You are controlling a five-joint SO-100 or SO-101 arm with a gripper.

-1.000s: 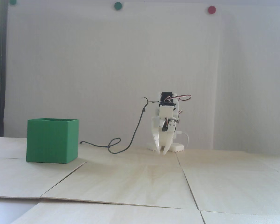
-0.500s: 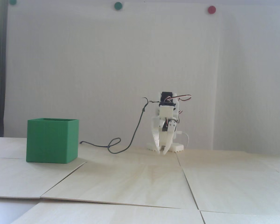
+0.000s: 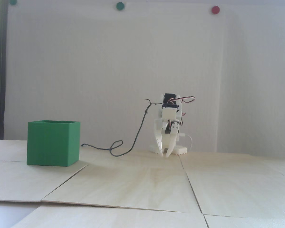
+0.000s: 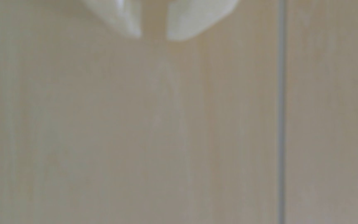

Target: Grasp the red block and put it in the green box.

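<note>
Wood panels [image 3: 137, 187] cover the table, pale and smooth, with thin seams between them; one such seam shows in the wrist view as a grey line [image 4: 281, 112]. The arm [image 3: 169, 114] is white plastic and folded low at the far side, probably a rest pose, since nothing is near it to work on. Its gripper [image 3: 164, 155] points down, with the tips close above the wood. The two fingers are spread only a little and hold nothing: in the wrist view I see a narrow gap between the blurred white tips [image 4: 154, 36], and only bare wood under them.

The green box [image 3: 53, 143] stands at the left in the fixed view, well apart from the arm. It is a matte cube with thin walls and an open top, so a thing can be dropped in from above. A thin dark cable [image 3: 123, 152] runs from the arm and curls on the table between them.

The red block is not visible in either view. It may already lie inside the box, whose walls hide the interior from this low camera, but I cannot tell. The red spot [image 3: 215, 9] on the wall is only a round dot, beside green dots [image 3: 120, 6].
</note>
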